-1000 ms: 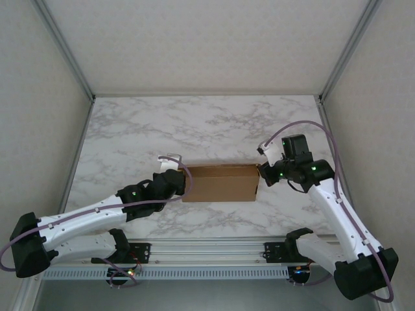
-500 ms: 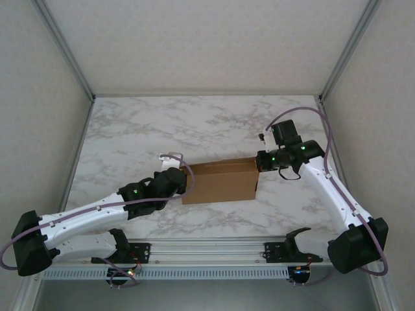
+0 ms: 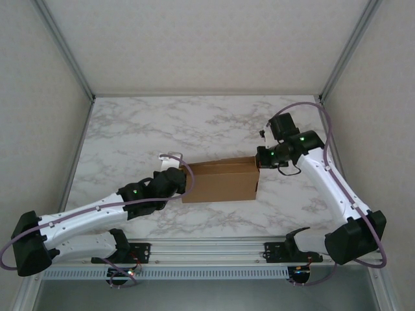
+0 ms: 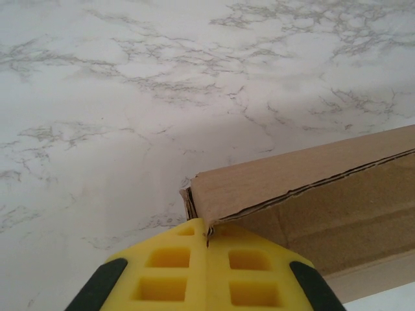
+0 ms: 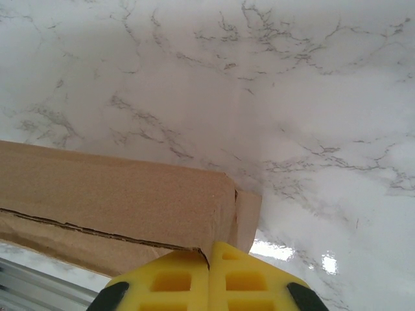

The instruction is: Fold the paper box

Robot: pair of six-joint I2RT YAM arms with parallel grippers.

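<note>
Left gripper [image 4: 207, 228]: yellow jaws pressed together, tips against the left end of the paper box [image 3: 220, 183]. Right gripper [image 5: 209, 251]: jaws together, tips at its right end. Box: open at the top, mid marble table [image 3: 130, 129], interior partly visible.

Paper box [image 3: 220, 183] ctr-front on table [image 3: 130, 129]

Top camera high, behind near edge, facing table [image 3: 130, 123]; wrist cameras close, low, at opposite paper box [image 3: 220, 183] ends
</note>
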